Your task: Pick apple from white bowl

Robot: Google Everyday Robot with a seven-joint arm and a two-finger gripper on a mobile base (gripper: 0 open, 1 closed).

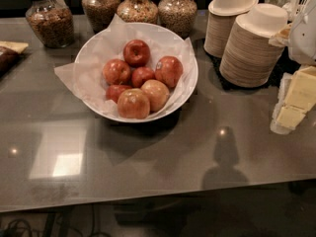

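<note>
The white bowl (185, 90) stands on the grey counter left of centre, lined with crinkled white paper. It holds several apples. A red apple (169, 71) at the right of the pile shows a small pale sticker on its left side. A darker red apple (137, 52) lies at the back, and paler yellow-blushed ones (134, 104) lie at the front. My gripper (302, 33) is a white shape at the right edge, well to the right of the bowl and beside the stacks of paper bowls. It holds nothing that I can see.
Glass jars of grains (49, 21) line the back edge behind the bowl. Two stacks of beige paper bowls (249, 51) stand right of the bowl. My gripper's yellow finger shows at the far right. The counter's front edge (148, 199) runs along the bottom.
</note>
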